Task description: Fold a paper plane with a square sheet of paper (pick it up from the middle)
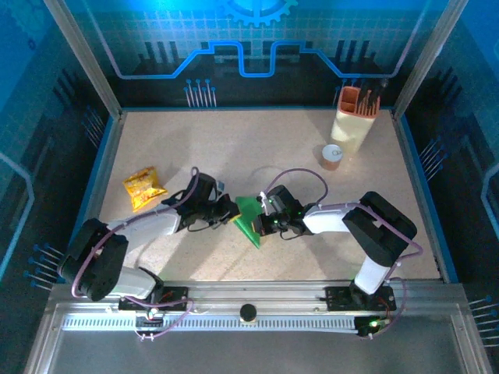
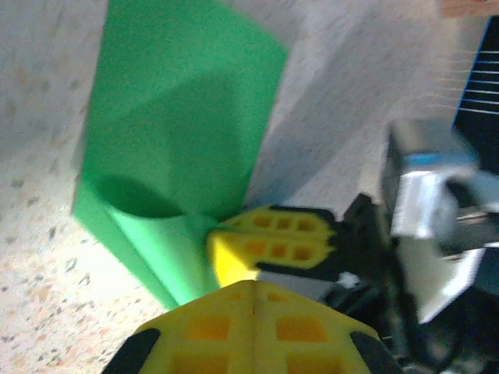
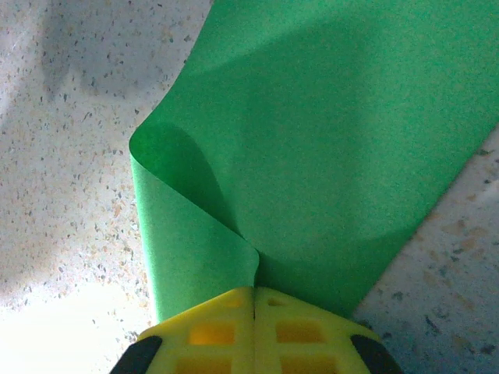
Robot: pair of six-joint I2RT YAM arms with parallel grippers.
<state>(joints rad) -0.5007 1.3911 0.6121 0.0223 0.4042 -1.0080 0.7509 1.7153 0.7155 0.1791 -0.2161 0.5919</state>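
The bright-green square sheet of paper (image 1: 249, 219) lies between the two grippers near the table's middle, bent into a loose fold. In the right wrist view the paper (image 3: 335, 132) curls over and its fold runs into the seam of my right gripper (image 3: 253, 290), which is shut on it. My left gripper (image 2: 253, 284) is shut, its yellow tips pressed together with nothing seen between them, just short of the paper (image 2: 179, 132) and close to the right arm's yellow fingers (image 2: 273, 241). From above, the left gripper (image 1: 231, 211) and right gripper (image 1: 263, 224) meet at the sheet.
A crinkled yellow-orange snack packet (image 1: 143, 188) lies to the left. At the back right stand a cream holder with orange tools (image 1: 355, 117) and a small round cup (image 1: 332, 157). Metal frame posts and blue walls ring the table (image 1: 234, 148).
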